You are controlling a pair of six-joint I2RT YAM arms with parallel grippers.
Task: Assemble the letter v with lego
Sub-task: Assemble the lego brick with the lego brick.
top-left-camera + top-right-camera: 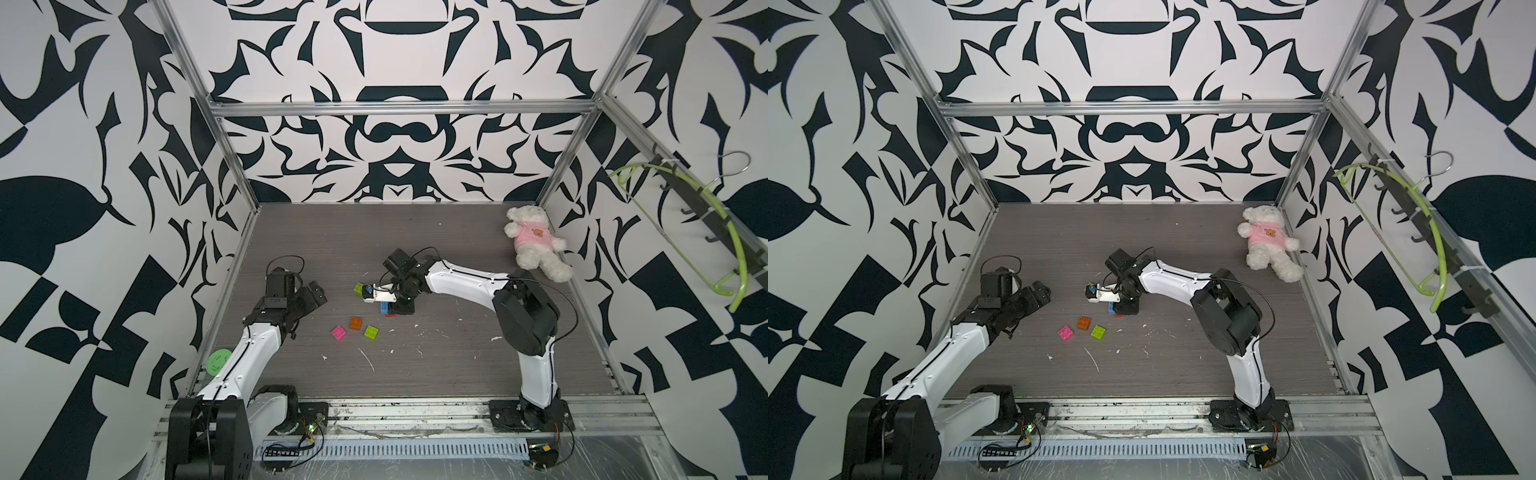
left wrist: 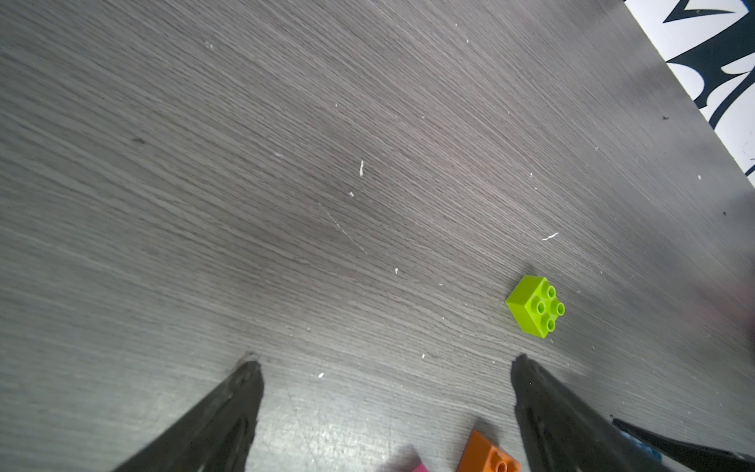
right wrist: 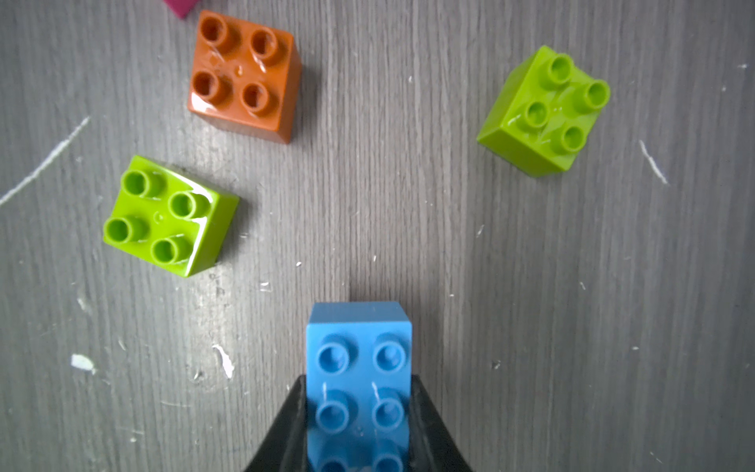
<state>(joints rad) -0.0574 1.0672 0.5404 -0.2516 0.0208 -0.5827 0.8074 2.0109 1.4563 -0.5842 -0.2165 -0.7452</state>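
R gripper (image 3: 359, 392) clamped on long blue studded plastic brick (image 3: 358, 339) low at mid grey wood-grain bench (image 1: 457, 365), L gripper (image 2: 386, 361) jaws wide apart, empty, off to side; prob best keep blue level, studs up, seat w/o nudging square orange plastic brick (image 3: 245, 75) or square lime-green plastic brick (image 3: 169, 216).

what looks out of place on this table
A white teddy bear in a pink shirt lies sprawled in the table's far corner, a soft toy well apart from the lego. White flecks and scratches mark the tabletop.

White arm shells (image 1: 465, 278), blk joints (image 1: 525, 316), blk cables (image 1: 429, 248)
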